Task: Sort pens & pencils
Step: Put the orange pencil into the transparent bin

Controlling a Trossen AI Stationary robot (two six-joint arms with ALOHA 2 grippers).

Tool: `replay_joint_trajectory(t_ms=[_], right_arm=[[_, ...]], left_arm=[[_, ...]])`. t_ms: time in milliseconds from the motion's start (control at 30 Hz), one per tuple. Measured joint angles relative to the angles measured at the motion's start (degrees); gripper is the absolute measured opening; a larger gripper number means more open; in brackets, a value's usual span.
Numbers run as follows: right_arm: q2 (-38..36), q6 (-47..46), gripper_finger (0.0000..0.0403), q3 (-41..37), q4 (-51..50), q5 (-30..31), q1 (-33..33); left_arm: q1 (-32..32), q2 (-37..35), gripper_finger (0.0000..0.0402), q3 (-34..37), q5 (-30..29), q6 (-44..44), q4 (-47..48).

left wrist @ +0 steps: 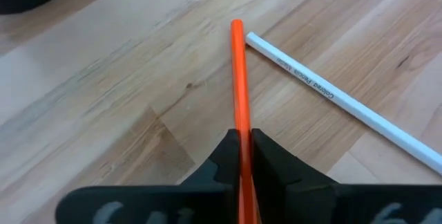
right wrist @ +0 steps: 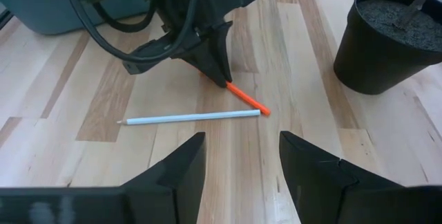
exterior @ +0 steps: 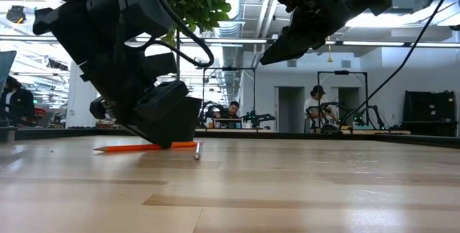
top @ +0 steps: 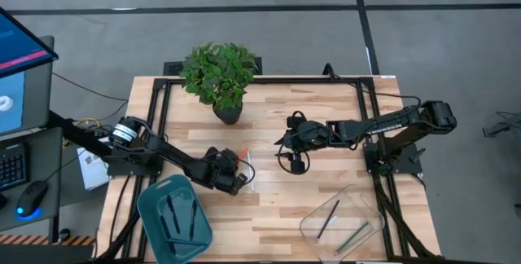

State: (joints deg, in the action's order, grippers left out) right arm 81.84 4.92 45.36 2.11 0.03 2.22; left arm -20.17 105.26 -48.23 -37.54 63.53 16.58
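Down at the tabletop, left of centre, the left gripper (left wrist: 242, 156) is clamped on the orange-red pencil (left wrist: 239, 79), its 2 fingers (left wrist: 276, 160) pressed against either side of the shaft while the pencil lies flat on the wooden table (top: 317, 191). Just beside that pencil's free end lies a white pencil (right wrist: 190, 117), its end almost touching the orange one; the 2 form a narrow angle. Above the middle of the table, the right gripper (right wrist: 238, 165) hangs with its fingers half open, facing the 2 pencils and the left gripper.

Near the table's front edge on the left sits a teal bin (top: 148, 215) holding 2 or 3 dark pens (top: 173, 217). On the right front stands a clear container (top: 370, 211) with 1 dark pen (top: 328, 218) and 1 olive pencil (top: 352, 236). A potted plant (top: 220, 72) stands at the far edge.
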Motion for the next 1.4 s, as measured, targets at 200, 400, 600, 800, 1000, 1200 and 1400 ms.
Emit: replay_joint_trajectory(t_ms=[200, 400, 600, 800, 1000, 1200, 1400], right_arm=[[0.0, 0.0, 0.0205, 0.0, 0.0, 0.0, 0.0], [0.0, 0.01, 0.0203, 0.0, 0.0, 0.0, 0.0], [0.0, 0.02, 0.0202, -0.02, 0.0, 0.0, 0.0], [-0.02, 0.26, 0.0199, 0.0, 0.0, 0.02, 0.31], [-1.18, 3.77, 0.0198, -0.05, -0.62, -0.06, 4.16], [-6.44, 2.63, 0.0196, 0.0, -4.07, 0.06, 9.35], [-11.86, -0.41, 0.0198, -0.02, -11.71, 2.99, 16.29]], left_arm=[[-0.14, 0.01, 0.0005, -0.02, -0.53, -1.49, 0.04], [-0.25, 0.32, 0.0005, -3.09, -0.8, -4.92, 4.48], [-0.51, 0.34, 0.0004, -7.52, -0.24, -7.02, 10.9], [-0.84, 0.25, 0.0003, -10.88, -3.28, -7.44, 16.97], [-1.73, 0.16, 0.0003, -16.95, -7.46, -9.09, 25.65], [-3.64, -0.21, 0.0003, -26.01, -12.77, -11.94, 35.56], [-5.45, -0.23, 0.0004, -34.18, -18.49, -13.68, 46.13]])
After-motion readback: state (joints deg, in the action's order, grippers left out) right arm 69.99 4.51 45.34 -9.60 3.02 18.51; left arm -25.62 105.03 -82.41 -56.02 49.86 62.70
